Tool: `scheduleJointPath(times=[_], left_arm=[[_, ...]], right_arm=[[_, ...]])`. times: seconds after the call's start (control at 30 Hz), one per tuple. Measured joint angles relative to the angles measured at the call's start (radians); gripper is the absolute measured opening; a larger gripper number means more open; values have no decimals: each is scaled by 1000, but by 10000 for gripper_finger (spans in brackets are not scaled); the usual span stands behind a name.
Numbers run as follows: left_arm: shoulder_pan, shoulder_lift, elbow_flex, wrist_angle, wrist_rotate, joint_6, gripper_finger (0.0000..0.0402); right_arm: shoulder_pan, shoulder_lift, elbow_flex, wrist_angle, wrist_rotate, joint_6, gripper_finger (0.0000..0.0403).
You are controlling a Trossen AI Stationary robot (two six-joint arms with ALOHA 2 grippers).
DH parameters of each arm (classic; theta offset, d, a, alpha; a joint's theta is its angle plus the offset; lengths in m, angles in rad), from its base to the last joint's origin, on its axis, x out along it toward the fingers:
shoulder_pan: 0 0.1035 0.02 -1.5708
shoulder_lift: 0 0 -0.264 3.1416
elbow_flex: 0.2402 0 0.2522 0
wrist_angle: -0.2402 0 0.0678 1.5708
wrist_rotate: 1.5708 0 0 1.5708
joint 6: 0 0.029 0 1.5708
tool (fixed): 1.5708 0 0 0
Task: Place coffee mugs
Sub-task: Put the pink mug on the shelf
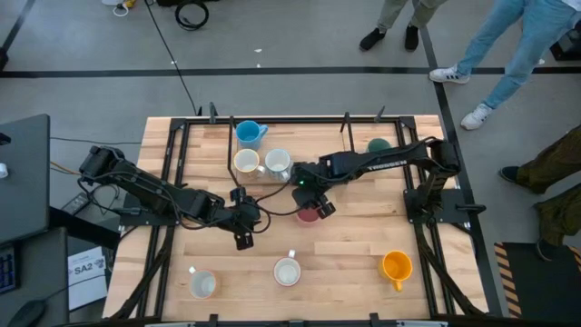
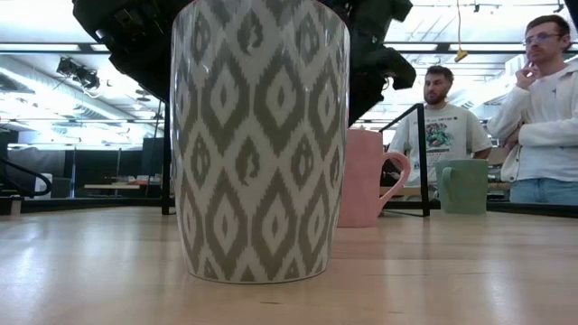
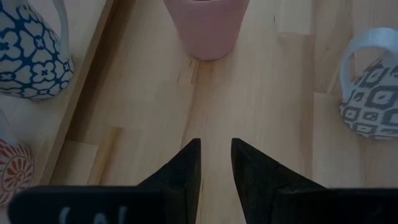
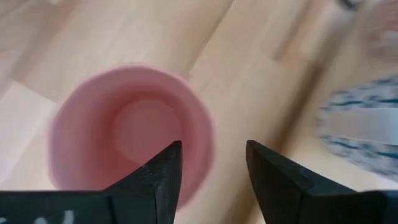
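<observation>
Directly beneath right tool (image 4: 211,171), pink mug (image 4: 127,124) stands.

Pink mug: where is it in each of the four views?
High view: pink mug at table centre, under the right gripper.
Low view: right of the big patterned mug.
Left wrist view: ahead of the fingers.
Right wrist view: beneath them.
Shared landmark: patterned mug.
</observation>
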Motion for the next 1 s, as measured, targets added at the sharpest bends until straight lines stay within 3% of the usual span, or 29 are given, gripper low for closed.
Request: scheduleJointPath(times=[0.2, 0.43, 0.8, 1.0], left_arm=[[0, 0, 0, 10, 0, -5, 96], [0, 0, 0, 11, 0, 2, 96], [0, 0, 0, 12, 1, 3, 96], [-2, 0, 0, 27, 1, 3, 96]], right_arm=[[53, -79, 0, -2, 75, 28, 185], [126, -140, 0, 23, -5, 345, 185], [228, -103, 1, 62, 61, 708, 182], [233, -67, 0, 49, 111, 816, 182]])
